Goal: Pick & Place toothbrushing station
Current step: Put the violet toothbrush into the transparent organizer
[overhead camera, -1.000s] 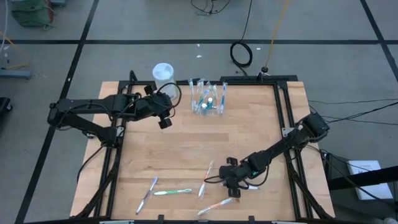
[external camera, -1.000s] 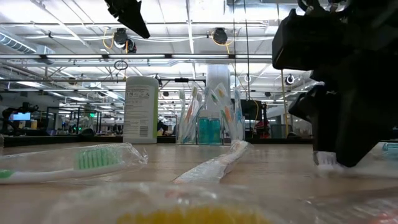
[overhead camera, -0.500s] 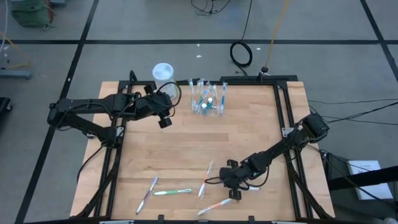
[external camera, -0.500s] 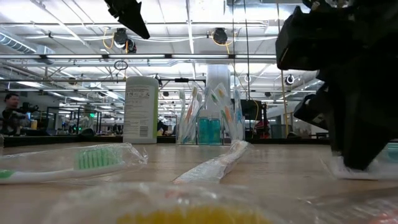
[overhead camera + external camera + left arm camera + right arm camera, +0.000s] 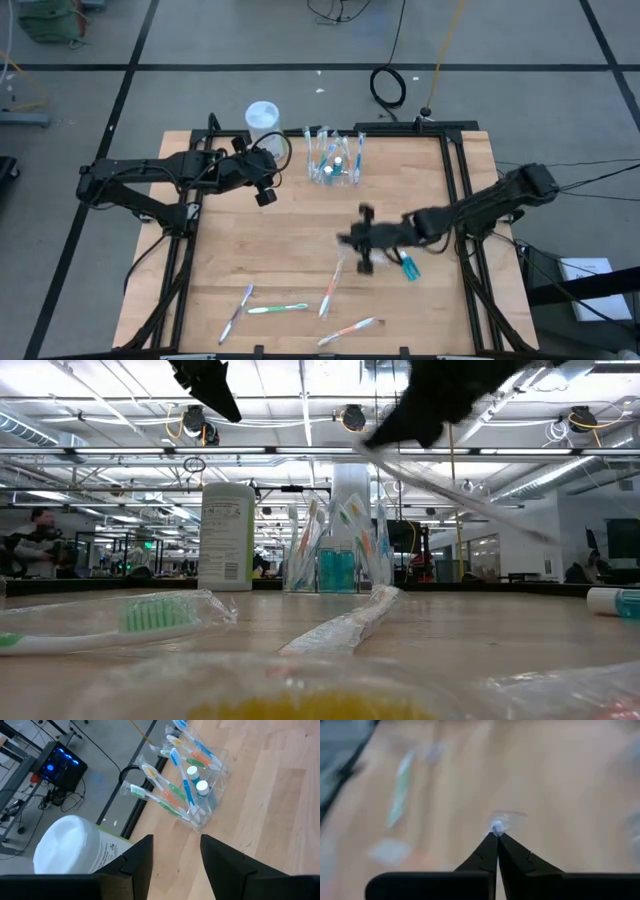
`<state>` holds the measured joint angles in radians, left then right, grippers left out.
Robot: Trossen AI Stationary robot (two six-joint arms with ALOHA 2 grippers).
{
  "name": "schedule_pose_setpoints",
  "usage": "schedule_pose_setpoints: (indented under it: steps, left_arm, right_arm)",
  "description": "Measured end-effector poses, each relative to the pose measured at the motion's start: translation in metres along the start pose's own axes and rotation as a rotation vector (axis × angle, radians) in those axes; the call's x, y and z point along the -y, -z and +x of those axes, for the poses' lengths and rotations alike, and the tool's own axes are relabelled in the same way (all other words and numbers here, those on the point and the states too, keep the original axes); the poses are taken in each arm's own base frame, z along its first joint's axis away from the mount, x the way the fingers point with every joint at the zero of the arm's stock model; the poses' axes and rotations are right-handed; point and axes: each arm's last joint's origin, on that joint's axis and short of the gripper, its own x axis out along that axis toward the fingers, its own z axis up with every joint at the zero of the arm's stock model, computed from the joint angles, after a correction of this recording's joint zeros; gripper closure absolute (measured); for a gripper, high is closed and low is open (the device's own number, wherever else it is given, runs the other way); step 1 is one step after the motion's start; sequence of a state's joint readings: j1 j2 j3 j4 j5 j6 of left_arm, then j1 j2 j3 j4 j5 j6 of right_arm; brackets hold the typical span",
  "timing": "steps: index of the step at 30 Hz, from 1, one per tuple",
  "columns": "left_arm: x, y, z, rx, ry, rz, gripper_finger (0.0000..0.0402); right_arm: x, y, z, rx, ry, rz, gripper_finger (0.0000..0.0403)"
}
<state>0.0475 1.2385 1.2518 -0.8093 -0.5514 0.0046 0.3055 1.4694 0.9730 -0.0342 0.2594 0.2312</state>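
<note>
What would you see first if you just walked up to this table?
Probably the small clear plastic cup stuffed with pastel toothbrushes at the table's far edge, beside a big white canister. Mid-table, the right gripper is pinched shut on a plastic-wrapped toothbrush, lifted high, while more wrapped toothbrushes lie along the near edge.

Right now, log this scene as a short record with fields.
right gripper: shut on a wrapped toothbrush, above the table
left gripper: open, empty, near the white canister
cup: upright at the far edge, holding toothbrushes
loose toothbrushes: four, near edge
small mouthwash bottle: lying under the right arm
</note>
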Motion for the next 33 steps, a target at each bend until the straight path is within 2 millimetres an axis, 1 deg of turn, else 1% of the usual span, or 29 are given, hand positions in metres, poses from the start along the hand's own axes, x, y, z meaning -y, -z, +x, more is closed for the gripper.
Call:
schedule_pose_setpoints:
  steps: [3,5,6,8,10,14,17,21,25,29,33]
  left_arm:
    - [0.000,0.000,0.000,0.000,0.000,-0.020,0.0231]
    - [0.000,0.000,0.000,0.000,0.000,-0.043,0.0231]
    - [0.000,0.000,0.000,0.000,0.000,-0.051,0.0231]
    - [0.000,0.000,0.000,0.000,0.000,-0.057,0.0231]
    - [0.000,0.000,0.000,0.000,0.000,-0.056,0.0231]
    - [0.000,0.000,0.000,0.002,0.001,-0.059,0.0231]
    - [0.000,0.000,0.000,0.004,0.001,-0.061,0.0231]
    - [0.000,-0.001,0.000,0.011,0.001,-0.067,0.0231]
    - [0.000,-0.005,0.000,0.045,0.002,-0.089,0.0231]
    - [0.000,-0.009,-0.001,0.086,0.003,-0.104,0.0231]
    - [0.000,-0.010,-0.001,0.096,0.004,-0.108,0.0231]
  right_arm:
    - [0.018,-0.027,-0.013,0.251,0.166,-0.068,0.0401]
    - [0.031,-0.039,-0.019,0.411,0.215,-0.109,0.0402]
    - [0.037,-0.042,-0.021,0.482,0.228,-0.125,0.0402]
    - [0.051,-0.040,-0.023,0.587,0.265,-0.137,0.0402]
    - [0.067,-0.034,-0.024,0.675,0.331,-0.148,0.0402]
    - [0.104,-0.017,-0.028,0.774,0.489,-0.163,0.0402]
    - [0.132,-0.009,-0.037,0.851,0.602,-0.132,0.0402]
    - [0.163,-0.002,-0.043,0.840,0.710,-0.103,0.0402]
    - [0.181,0.003,-0.041,0.838,0.683,-0.107,0.0403]
    - [0.192,0.014,-0.026,0.790,0.670,-0.051,0.0403]
    - [0.196,0.028,-0.005,0.707,0.679,-0.075,0.0403]
